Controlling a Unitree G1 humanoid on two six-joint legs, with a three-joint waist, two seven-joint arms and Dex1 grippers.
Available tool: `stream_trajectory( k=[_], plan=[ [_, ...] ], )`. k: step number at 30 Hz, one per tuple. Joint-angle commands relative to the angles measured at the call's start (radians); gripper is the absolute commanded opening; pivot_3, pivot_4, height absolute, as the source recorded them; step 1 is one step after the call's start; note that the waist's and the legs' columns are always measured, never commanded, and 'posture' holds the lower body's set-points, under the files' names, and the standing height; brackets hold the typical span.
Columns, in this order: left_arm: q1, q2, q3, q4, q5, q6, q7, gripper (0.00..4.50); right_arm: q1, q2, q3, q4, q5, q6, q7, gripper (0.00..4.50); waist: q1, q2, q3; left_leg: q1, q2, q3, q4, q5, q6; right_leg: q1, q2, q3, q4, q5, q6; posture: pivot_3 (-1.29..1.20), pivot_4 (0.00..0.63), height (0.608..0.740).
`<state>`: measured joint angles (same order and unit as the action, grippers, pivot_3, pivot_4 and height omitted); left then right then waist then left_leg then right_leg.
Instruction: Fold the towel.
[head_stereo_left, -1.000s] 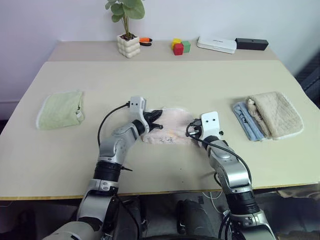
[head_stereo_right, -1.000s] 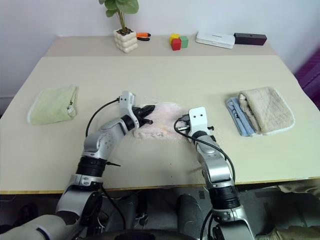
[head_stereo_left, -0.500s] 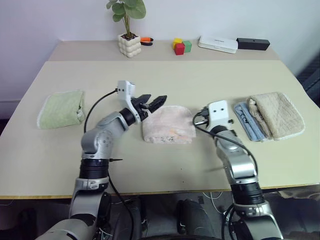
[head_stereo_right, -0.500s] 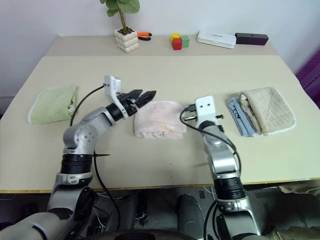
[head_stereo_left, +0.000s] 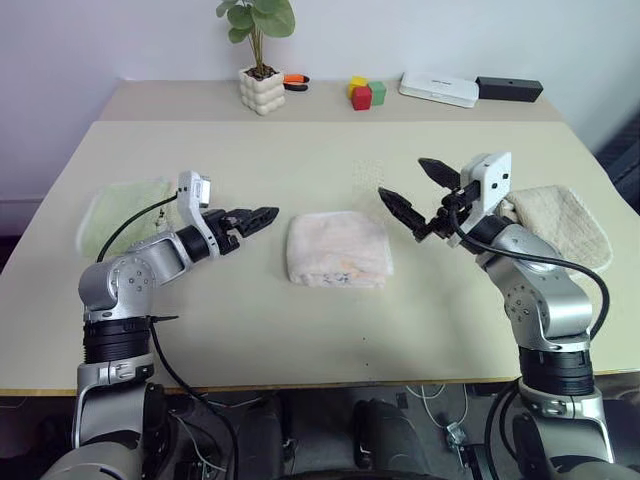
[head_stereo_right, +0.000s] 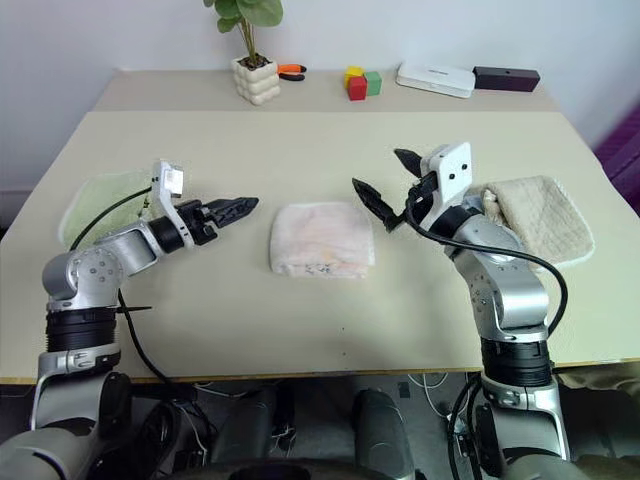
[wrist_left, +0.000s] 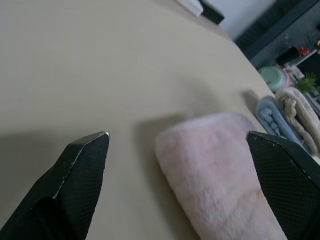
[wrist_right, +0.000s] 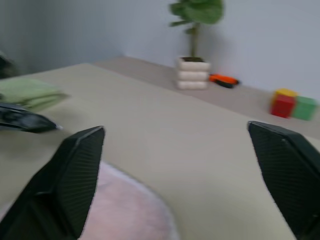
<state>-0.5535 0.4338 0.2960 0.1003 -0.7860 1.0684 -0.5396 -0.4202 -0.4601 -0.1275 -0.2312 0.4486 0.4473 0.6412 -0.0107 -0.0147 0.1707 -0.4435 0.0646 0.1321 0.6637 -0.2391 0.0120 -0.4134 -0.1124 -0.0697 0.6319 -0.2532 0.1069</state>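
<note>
We see the pale pink terry towel (head_stereo_left: 337, 249) lying folded into a thick pad at mid-table, between our left gripper (head_stereo_left: 250, 216) and right gripper (head_stereo_left: 415, 196), both spread wide and empty. It looks soft, light and limp; best pinched at its corners.

Both arms are silver-grey metal with black joint bands. Each hand, the left hand (head_stereo_left: 246, 216) and right hand (head_stereo_left: 414, 198), has two black pointed fingers, a white camera block behind it and a looping black cable.
</note>
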Motion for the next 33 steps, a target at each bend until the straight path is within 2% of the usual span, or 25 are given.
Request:
stream_trajectory(
  k=[1,5,8,17,26,29,33],
  plan=[
    [-0.017,-0.009,0.095,0.023,-0.154,0.253,0.039,4.5,0.004,-0.049,-0.015,-0.045,0.043,0.021,0.056,4.44,-0.002,0.0,0.0,0.0,0.0,0.0,0.0,0.0,0.0,0.0,0.0,0.0,0.0,0.0,0.0,0.0,0.15,0.735],
    [-0.01,-0.036,0.121,0.015,-0.195,0.456,0.099,4.5,0.034,-0.125,-0.001,-0.138,0.134,0.133,0.13,4.44,-0.002,0.0,0.0,0.0,0.0,-0.001,-0.001,0.0,0.0,0.0,0.0,0.0,0.001,0.0,0.0,0.0,0.15,0.735],
    [0.002,-0.069,0.121,0.023,-0.225,0.534,0.118,4.5,0.055,-0.182,-0.006,-0.204,0.191,0.19,0.176,4.44,-0.001,0.0,0.0,0.0,0.0,-0.001,-0.001,0.0,0.0,0.0,0.0,0.0,0.001,0.0,0.0,0.0,0.15,0.735],
    [-0.045,-0.139,0.121,0.101,-0.172,0.521,0.154,4.5,0.055,-0.211,-0.005,-0.2,0.18,0.19,0.177,4.44,0.005,-0.001,0.0,0.001,-0.001,-0.002,0.0,0.0,0.0,0.0,-0.001,0.0,0.0,0.0,0.0,0.0,0.15,0.735],
    [-0.107,-0.3,0.134,0.212,-0.131,0.459,0.214,4.5,0.042,-0.195,0.014,-0.187,0.152,0.17,0.157,4.44,0.019,-0.001,0.0,0.001,-0.002,-0.001,0.001,0.0,0.0,0.001,-0.002,0.0,0.0,0.0,0.0,0.0,0.15,0.735],
    [-0.119,-0.346,0.153,0.259,-0.119,0.442,0.241,3.64,0.039,-0.195,0.02,-0.187,0.14,0.162,0.147,4.5,0.024,-0.001,0.0,0.001,-0.002,-0.001,0.002,0.0,0.0,0.001,-0.002,0.0,0.0,0.0,0.0,0.0,0.15,0.735],
    [-0.12,-0.362,0.158,0.27,-0.114,0.44,0.245,1.57,0.04,-0.197,0.021,-0.189,0.131,0.156,0.135,4.5,0.023,-0.001,0.0,0.001,-0.002,-0.001,0.002,-0.001,0.001,0.001,-0.002,0.0,-0.001,0.0,0.0,0.0,0.15,0.735]
  ],
)
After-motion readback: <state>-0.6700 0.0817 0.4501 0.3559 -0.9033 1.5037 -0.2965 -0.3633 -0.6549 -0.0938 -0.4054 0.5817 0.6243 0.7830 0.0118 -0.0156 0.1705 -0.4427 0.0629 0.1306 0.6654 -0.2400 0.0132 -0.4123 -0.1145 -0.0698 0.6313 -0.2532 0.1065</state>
